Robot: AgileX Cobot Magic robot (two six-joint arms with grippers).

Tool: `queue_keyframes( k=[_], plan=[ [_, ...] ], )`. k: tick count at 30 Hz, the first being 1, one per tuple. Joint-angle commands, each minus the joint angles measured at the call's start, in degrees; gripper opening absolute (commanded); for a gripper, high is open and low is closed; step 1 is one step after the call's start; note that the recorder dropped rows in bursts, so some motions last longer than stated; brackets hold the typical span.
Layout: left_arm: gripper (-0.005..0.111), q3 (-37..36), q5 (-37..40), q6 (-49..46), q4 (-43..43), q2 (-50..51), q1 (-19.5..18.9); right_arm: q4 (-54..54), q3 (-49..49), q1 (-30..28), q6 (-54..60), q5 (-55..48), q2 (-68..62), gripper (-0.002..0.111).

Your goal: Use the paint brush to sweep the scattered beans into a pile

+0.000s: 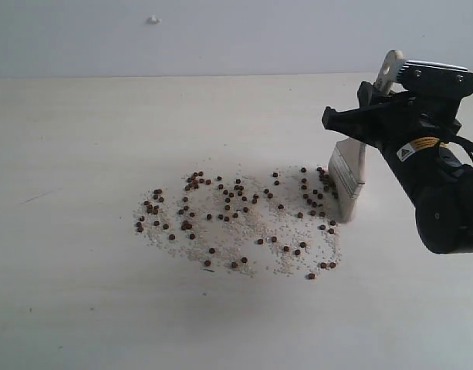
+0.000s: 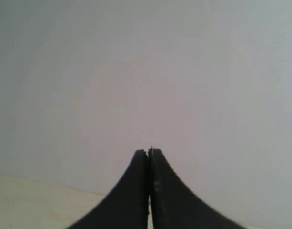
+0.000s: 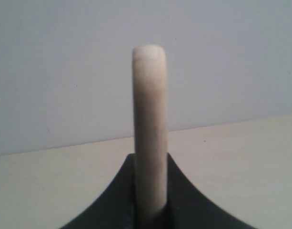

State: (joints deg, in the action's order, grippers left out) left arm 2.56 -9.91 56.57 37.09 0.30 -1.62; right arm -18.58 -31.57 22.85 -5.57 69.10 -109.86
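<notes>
Reddish-brown beans lie scattered with whitish crumbs across the middle of the pale table; no heaped pile shows. The paint brush stands nearly upright at the right edge of the scatter, its bristle tips down on the table beside the rightmost beans. My right gripper is shut on its cream handle, whose end sticks up past the fingers. In the left wrist view my left gripper is shut and empty, facing a blank wall; it does not show in the exterior view.
The pale table runs back to a grey wall. A small white mark sits on the wall. The right arm's black body hangs over the table's right side.
</notes>
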Motion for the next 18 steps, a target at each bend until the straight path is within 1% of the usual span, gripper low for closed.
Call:
queue_keyframes(
  k=[1, 4, 12, 18],
  plan=[
    [0.0, -0.34, 0.35, 0.32, 0.21, -0.3, -0.04, 4.29, -0.38, -0.17, -3.37, -1.57, -0.18, 0.0],
    [0.0, -0.34, 0.35, 0.32, 0.21, -0.3, -0.04, 6.94, -0.48, -0.17, -5.75, -1.57, -0.18, 0.0],
    [0.0, -0.34, 0.35, 0.32, 0.21, -0.3, -0.04, 13.2, -2.72, -0.17, -10.32, -6.49, -0.18, 0.0],
    [0.0, -0.34, 0.35, 0.32, 0.21, -0.3, -0.04, 10.54, -3.69, 2.55, -9.47, -6.97, -0.18, 0.0]
  ],
)
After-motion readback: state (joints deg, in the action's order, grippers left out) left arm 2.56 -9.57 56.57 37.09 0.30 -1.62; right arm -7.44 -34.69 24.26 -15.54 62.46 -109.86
